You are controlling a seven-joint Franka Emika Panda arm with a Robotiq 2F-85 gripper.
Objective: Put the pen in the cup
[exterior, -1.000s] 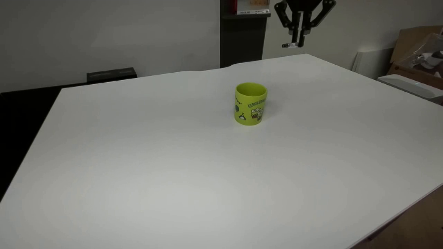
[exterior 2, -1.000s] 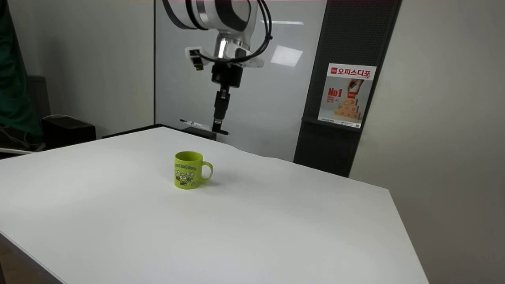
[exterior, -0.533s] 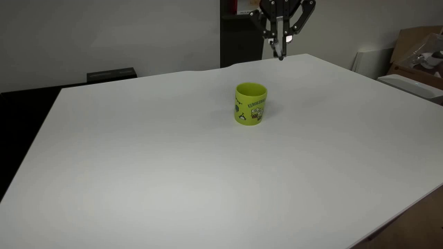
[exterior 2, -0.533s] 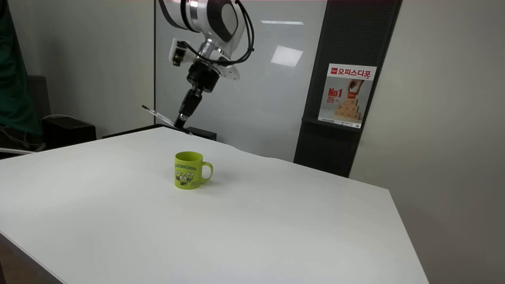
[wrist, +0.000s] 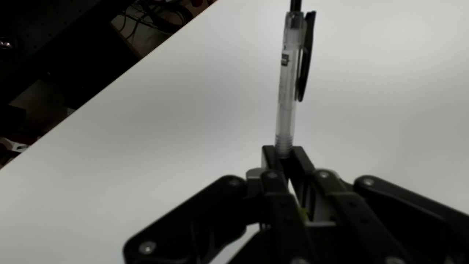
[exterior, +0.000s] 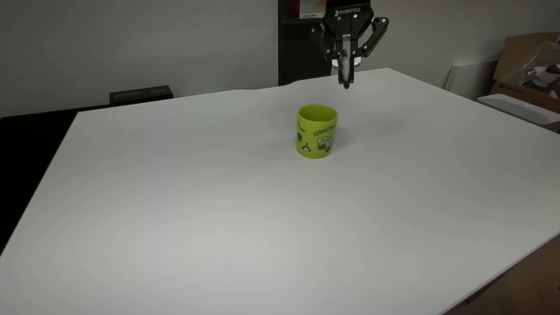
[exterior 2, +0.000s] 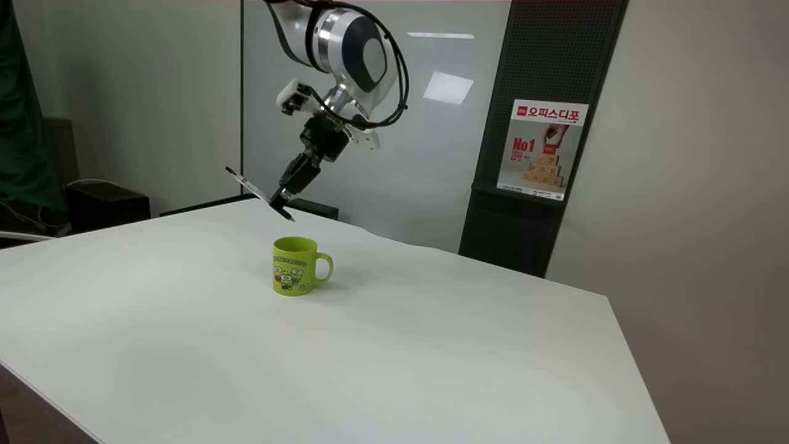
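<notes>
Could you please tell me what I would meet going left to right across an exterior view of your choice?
In an exterior view: green cloth, black box, cup, poster. The pen and gripper overlap the cup's span, so are omitted.

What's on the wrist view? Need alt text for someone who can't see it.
The hand, at bottom, grips a clear-barreled, black-clipped pen that runs up out of frame. Behind is a white table; a lime-green sliver, probably the cup, shows through a gap in the hand.
</notes>
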